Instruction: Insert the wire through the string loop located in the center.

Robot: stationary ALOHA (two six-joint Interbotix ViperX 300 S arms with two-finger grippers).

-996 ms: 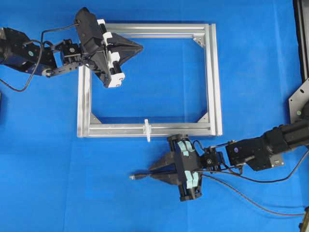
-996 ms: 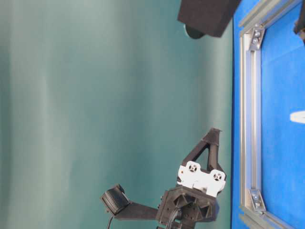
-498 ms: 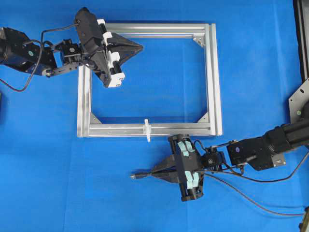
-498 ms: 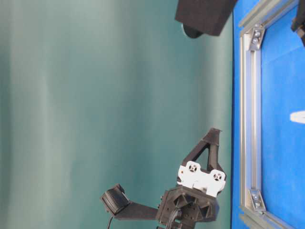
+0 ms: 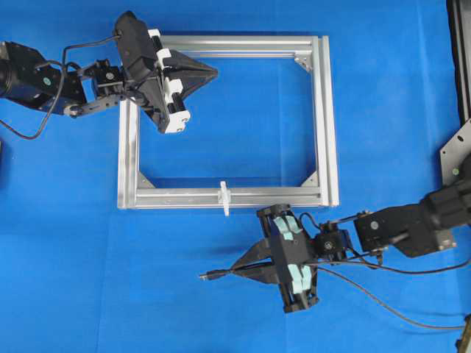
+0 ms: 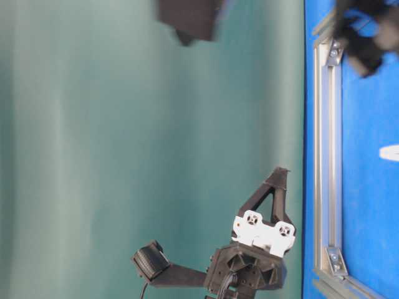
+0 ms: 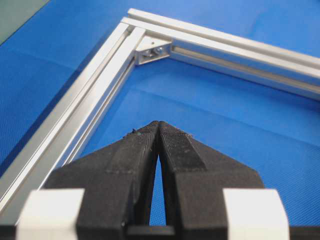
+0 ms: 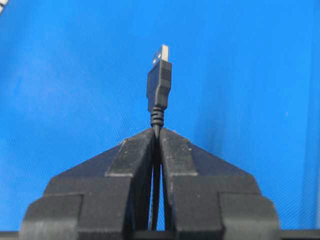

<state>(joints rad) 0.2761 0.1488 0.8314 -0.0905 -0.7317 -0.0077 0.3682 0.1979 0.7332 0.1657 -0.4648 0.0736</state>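
Note:
The wire (image 5: 383, 303) is a thin black cable ending in a dark USB-like plug (image 5: 209, 276) (image 8: 159, 82). My right gripper (image 5: 234, 271) (image 8: 156, 131) is shut on the wire just behind the plug, which sticks out past the fingertips, pointing left. It hovers below the frame's near bar. The string loop (image 5: 224, 197) (image 6: 389, 152) is a small white piece standing across that bar, up and slightly left of the gripper. My left gripper (image 5: 215, 71) (image 7: 158, 124) is shut on nothing, over the frame's upper left corner.
The silver aluminium square frame (image 5: 325, 125) (image 7: 100, 87) (image 6: 325, 156) lies on the blue mat, with triangular corner brackets (image 7: 152, 50) inside. A black stand (image 5: 456, 158) sits at the right edge. The wire trails right along the mat under the right arm.
The right gripper has closed onto the wire and risen slightly, carrying the plug with it. The left arm has not moved.

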